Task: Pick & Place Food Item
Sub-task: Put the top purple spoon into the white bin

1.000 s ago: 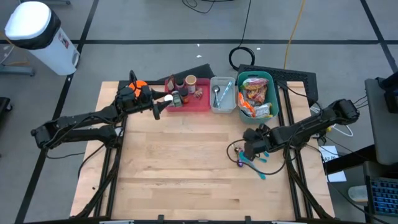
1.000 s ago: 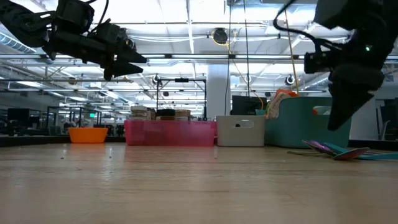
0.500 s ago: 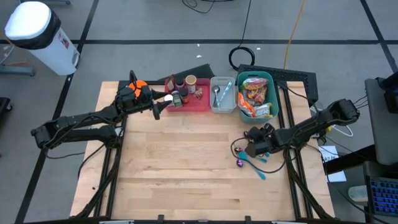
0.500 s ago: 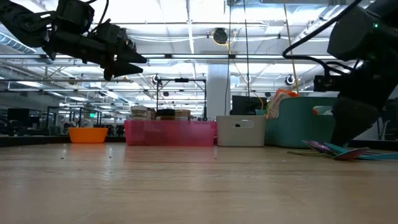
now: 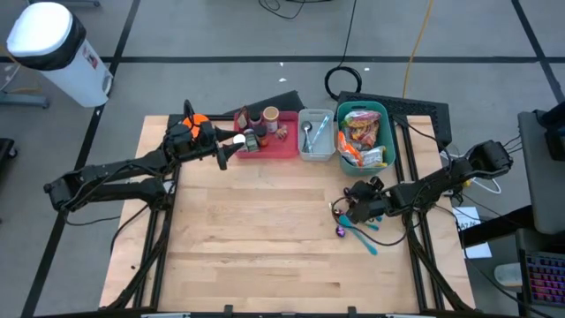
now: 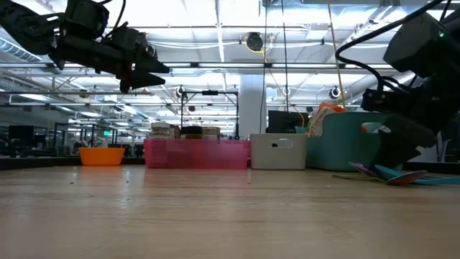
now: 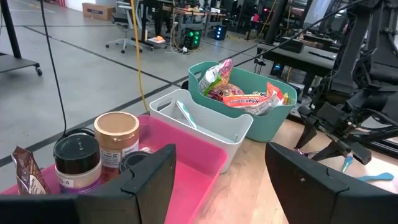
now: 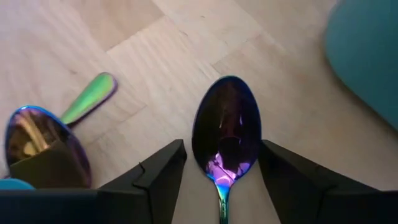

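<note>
spoon handle visible between fingers, second spoon partly hidden

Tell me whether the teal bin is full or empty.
Full: the teal bin is heaped with snack packets that rise above its rim.

Right gripper: it has dropped from well above the wooden table down to the cluster of spoons near the teal bin.

Right arm: in the low view it sat high a second ago; now it crouches low behind the utensils at the table's right side.

Fingers: they have drawn in somewhat and now flank an iridescent purple spoon, with a gap on each side.
</note>
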{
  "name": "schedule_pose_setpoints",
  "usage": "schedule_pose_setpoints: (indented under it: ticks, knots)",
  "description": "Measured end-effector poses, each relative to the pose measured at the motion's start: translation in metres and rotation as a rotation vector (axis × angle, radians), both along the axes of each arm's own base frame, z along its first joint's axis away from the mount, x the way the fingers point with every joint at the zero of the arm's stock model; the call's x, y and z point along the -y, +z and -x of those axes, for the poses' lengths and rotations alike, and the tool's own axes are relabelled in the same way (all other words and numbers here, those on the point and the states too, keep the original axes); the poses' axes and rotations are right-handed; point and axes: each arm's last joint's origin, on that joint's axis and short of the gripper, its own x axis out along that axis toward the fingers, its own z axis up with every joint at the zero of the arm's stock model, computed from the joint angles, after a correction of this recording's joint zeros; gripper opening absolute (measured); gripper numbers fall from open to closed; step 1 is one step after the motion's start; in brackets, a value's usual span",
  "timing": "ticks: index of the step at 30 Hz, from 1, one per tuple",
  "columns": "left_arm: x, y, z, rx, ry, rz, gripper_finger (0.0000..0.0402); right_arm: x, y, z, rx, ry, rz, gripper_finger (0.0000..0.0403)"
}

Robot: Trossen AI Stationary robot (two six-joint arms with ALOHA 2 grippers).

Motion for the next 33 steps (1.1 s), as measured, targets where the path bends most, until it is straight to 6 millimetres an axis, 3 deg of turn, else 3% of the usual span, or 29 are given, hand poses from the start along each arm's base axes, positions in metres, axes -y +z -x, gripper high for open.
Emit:
schedule_pose_setpoints:
  ticks: [9,17,33]
  knots:
    - [0.0000,0.0001,0.0000,0.000,0.000,0.000,0.0255,-0.0034,0.0023,-0.0082,0.050,0.123,-0.006,0.0179]
    - [0.0000,0.0001,0.0000,0.000,0.000,0.000,0.0255,-0.0033,0.0031,-0.0092,0.062,0.123,0.015,0.0144]
    - [-0.0001,-0.0007,-0.0003,-0.006,0.000,0.004,0.0255,-0.0028,0.0032,-0.0092,0.065,0.114,0.030,0.0138]
